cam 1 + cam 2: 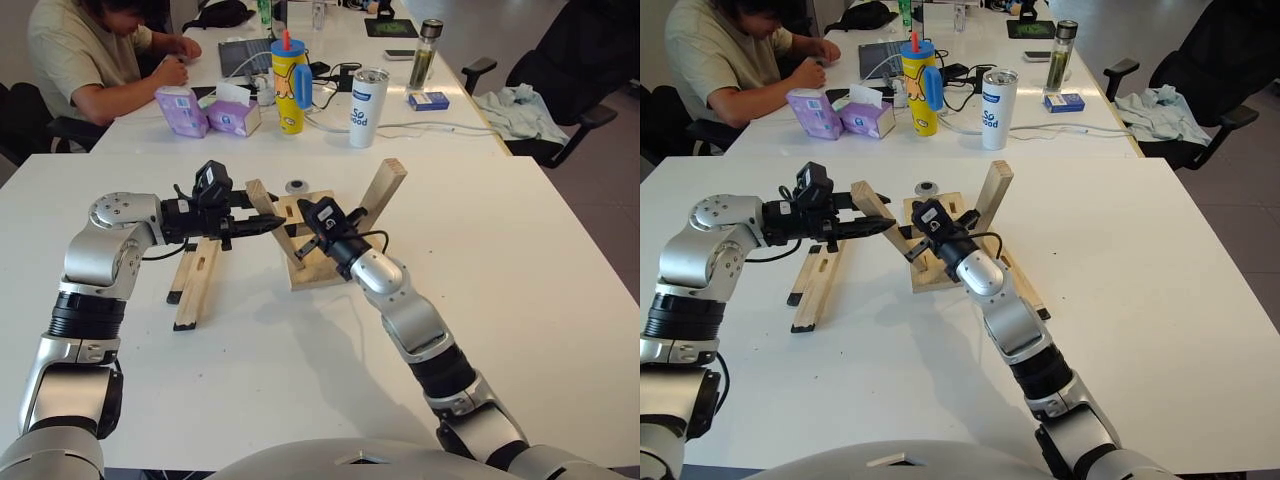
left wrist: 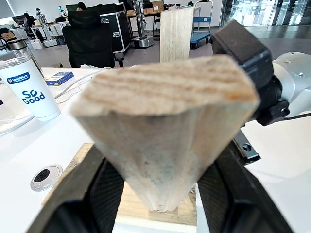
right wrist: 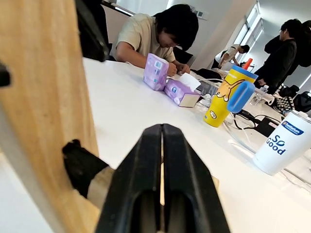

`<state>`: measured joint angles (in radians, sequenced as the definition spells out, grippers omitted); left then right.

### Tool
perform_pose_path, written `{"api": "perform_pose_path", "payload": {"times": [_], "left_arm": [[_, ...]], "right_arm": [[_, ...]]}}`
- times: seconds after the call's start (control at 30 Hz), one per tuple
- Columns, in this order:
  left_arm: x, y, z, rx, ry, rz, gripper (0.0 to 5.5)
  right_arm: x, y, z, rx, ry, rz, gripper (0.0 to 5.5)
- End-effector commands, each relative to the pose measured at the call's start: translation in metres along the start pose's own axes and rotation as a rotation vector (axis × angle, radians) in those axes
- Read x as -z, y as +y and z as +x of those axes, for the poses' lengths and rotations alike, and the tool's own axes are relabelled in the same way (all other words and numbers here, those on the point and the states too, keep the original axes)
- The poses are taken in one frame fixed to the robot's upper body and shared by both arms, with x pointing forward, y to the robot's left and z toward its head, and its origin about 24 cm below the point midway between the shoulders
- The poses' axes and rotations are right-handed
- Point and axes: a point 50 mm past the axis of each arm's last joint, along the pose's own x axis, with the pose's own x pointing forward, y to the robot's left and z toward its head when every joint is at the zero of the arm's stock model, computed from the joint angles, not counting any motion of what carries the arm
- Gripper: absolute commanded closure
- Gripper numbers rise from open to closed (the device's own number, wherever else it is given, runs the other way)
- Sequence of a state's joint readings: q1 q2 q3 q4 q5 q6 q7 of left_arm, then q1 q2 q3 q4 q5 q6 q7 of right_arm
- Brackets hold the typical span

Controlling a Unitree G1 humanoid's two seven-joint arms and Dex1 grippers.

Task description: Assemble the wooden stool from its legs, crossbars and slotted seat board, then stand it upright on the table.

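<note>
The seat board [image 1: 318,270] lies flat at centre frame on the tabletop [image 1: 500,290], likely so the legs go in from above. At its left edge the left claw [image 1: 263,226] pinches a tilted leg [image 1: 257,192], holding it still in its slot. The right claw [image 1: 302,249], pressed together on nothing, moves above the board, between the legs. A second leg [image 1: 386,185] stands tilted at the board's near right. Loose pieces [image 1: 195,282] lie at left.

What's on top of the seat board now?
One tilted leg rises at the seat board's near right corner; the left end effector grips a second leg over its left edge. The right end effector hides the middle.
</note>
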<state>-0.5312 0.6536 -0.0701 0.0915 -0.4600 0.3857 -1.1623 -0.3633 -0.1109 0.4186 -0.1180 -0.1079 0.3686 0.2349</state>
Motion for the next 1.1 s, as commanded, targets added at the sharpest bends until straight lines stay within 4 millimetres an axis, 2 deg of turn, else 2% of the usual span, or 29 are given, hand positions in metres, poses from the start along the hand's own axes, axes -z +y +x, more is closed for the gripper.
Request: {"api": "perform_pose_path", "payload": {"times": [0.03,0.1,0.17,0.23,0.3,0.43,0.47,0.5,0.63,0.7,0.8,0.87,0.9,0.97,1.03,1.1], "left_arm": [[0.026,-0.004,0.000,-0.037,0.063,-0.085,3.42],[0.023,-0.003,-0.001,-0.045,0.036,-0.079,3.42],[0.018,-0.002,-0.003,-0.045,0.007,-0.069,3.42],[0.015,-0.001,-0.006,-0.049,-0.006,-0.056,3.42],[0.012,-0.001,-0.007,-0.050,-0.021,-0.050,3.42],[0.011,-0.001,-0.005,-0.034,-0.034,-0.038,3.42],[0.010,0.000,-0.004,-0.026,-0.039,-0.042,3.12],[0.009,0.000,-0.002,-0.019,-0.042,-0.045,3.05],[0.005,0.001,-0.004,-0.007,-0.049,-0.040,2.46],[0.002,0.000,-0.009,-0.006,-0.048,-0.044,2.09],[-0.006,-0.007,-0.039,-0.030,-0.024,-0.052,1.70],[-0.024,-0.010,-0.062,-0.057,-0.067,-0.054,1.45],[-0.040,-0.011,-0.070,-0.065,-0.145,-0.053,1.41],[-0.085,-0.013,-0.085,-0.053,-0.405,-0.048,1.41],[-0.126,-0.014,-0.091,-0.046,-0.670,-0.028,1.41],[-0.152,-0.011,-0.086,-0.082,-0.849,-0.021,1.41]], "right_arm": [[0.020,0.001,-0.018,-0.026,-0.038,0.197,5.48],[0.001,-0.004,-0.036,-0.057,-0.218,0.260,5.48],[0.009,-0.003,-0.055,-0.106,-0.223,0.268,5.48],[0.028,0.002,-0.067,-0.159,-0.140,0.257,5.48],[0.046,0.004,-0.068,-0.166,-0.052,0.275,5.48],[0.079,0.014,-0.046,-0.137,0.166,0.293,5.48],[0.088,0.019,-0.044,-0.148,0.228,0.280,5.50],[0.093,0.023,-0.044,-0.155,0.267,0.280,5.50],[0.114,0.033,-0.055,-0.203,0.436,0.277,5.50],[0.118,0.035,-0.061,-0.211,0.471,0.280,5.50],[0.118,0.037,-0.062,-0.235,0.493,0.279,5.50],[0.119,0.036,-0.063,-0.229,0.500,0.293,5.50],[0.120,0.036,-0.064,-0.226,0.502,0.298,5.50],[0.122,0.037,-0.066,-0.222,0.505,0.311,5.50],[0.124,0.038,-0.068,-0.221,0.509,0.315,5.50],[0.125,0.038,-0.067,-0.222,0.512,0.315,5.50]]}}
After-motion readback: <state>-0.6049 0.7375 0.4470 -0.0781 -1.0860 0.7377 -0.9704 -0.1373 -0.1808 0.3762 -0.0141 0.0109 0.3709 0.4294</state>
